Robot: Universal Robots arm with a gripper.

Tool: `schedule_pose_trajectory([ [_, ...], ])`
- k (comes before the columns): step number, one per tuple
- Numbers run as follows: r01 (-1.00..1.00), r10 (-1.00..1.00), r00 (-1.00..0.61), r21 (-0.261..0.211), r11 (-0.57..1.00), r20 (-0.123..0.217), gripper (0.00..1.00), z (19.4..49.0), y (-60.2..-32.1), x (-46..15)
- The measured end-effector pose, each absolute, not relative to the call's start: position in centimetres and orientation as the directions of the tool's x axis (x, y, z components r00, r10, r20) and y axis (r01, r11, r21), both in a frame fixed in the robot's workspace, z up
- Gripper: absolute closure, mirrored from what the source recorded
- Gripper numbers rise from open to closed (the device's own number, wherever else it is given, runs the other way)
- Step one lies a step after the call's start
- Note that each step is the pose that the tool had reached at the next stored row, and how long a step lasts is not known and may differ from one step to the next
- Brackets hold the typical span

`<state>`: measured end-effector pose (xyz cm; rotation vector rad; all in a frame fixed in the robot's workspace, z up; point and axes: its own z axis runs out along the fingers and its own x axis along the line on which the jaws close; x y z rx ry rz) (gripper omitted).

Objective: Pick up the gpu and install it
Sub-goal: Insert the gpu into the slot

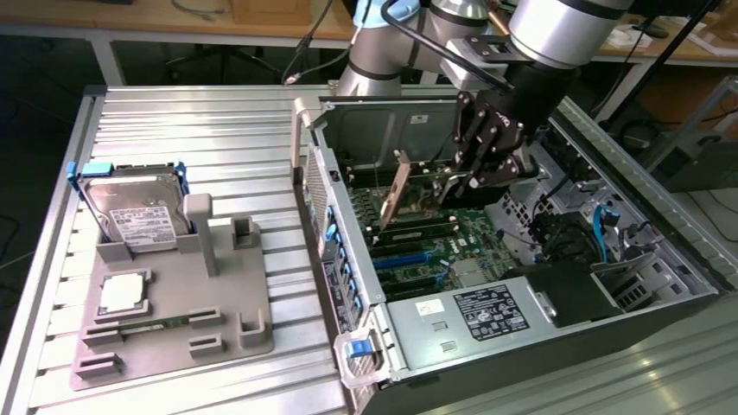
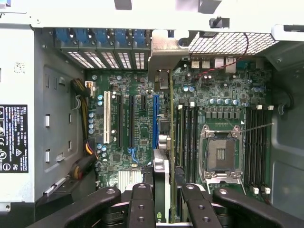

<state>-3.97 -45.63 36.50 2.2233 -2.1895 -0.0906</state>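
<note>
Install step: pincer (image 1: 471, 177) clamped on gpu (image 1: 398, 194), held edge-on inside computer case (image 1: 645, 259) above motherboard (image 2: 137, 137); needs slot alignment, straight push.

Even overhead light; overexposed top glare

Open computer case (image 1: 507, 285) lay at the exterior view's right, gpu (image 1: 398, 194) stood on edge inside it over the motherboard (image 2: 142, 123), between the gripper (image 1: 479, 177) fingers, parts holder (image 1: 173, 320) (hard drive (image 1: 133, 207) upright at its rear) lay left of the case.
</note>
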Motion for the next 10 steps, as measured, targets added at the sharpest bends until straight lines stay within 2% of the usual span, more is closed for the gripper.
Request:
schedule_pose_trajectory([
  [10,-0.998,-1.0,0.015,0.055,-0.016,-0.027,0.73,36.09,-45.63,-3.97],
])
